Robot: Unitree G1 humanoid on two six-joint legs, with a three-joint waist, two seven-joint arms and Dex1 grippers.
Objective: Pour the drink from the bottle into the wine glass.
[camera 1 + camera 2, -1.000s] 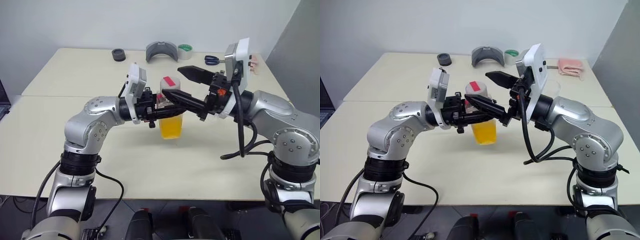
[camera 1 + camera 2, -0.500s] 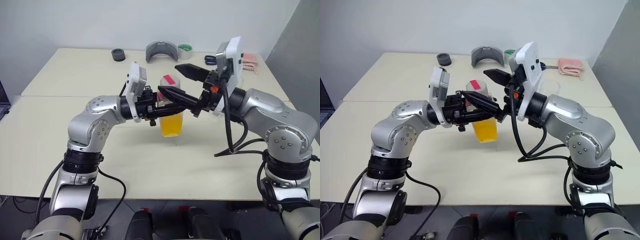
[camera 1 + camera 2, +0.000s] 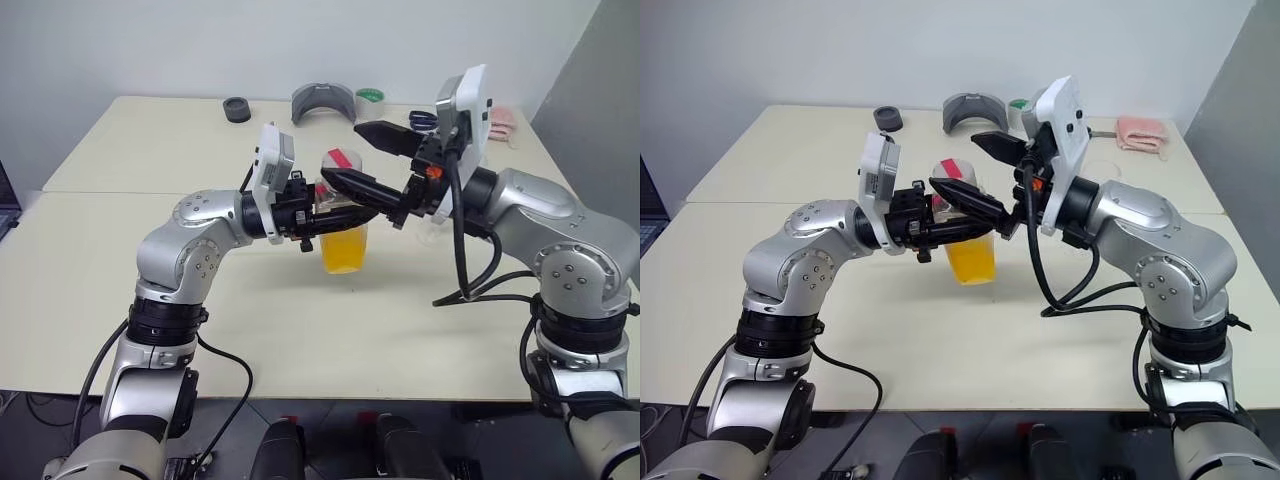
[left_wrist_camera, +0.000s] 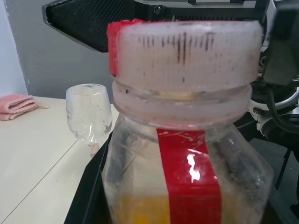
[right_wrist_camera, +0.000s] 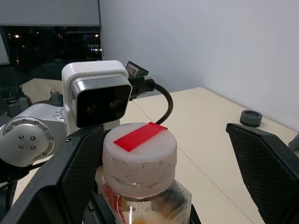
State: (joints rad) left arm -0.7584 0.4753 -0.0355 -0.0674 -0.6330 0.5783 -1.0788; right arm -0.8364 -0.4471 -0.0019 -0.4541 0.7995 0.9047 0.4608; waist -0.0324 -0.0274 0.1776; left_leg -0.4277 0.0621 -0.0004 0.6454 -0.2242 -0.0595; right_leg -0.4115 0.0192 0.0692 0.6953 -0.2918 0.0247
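Observation:
My left gripper (image 3: 328, 213) is shut on the bottle (image 3: 342, 215) and holds it upright above the table. The bottle is clear plastic with a white cap (image 5: 139, 156) bearing a red strip. The orange drink (image 3: 343, 250) fills its lower part. My right gripper (image 3: 340, 152) is open, one black finger (image 3: 385, 140) behind the cap and the other (image 3: 358, 188) in front, neither touching it. The wine glass (image 4: 88, 114) stands empty on the table beyond the bottle, near my right arm.
Along the table's (image 3: 150, 160) far edge lie a black round piece (image 3: 237, 109), a grey curved part (image 3: 323, 101), a green tape roll (image 3: 371, 98), blue-handled scissors (image 3: 422, 120) and a pink cloth (image 3: 503, 122).
My right arm has shifted its posture slightly, with its open fingers staying either side of the cap. The left gripper and the bottle have kept still.

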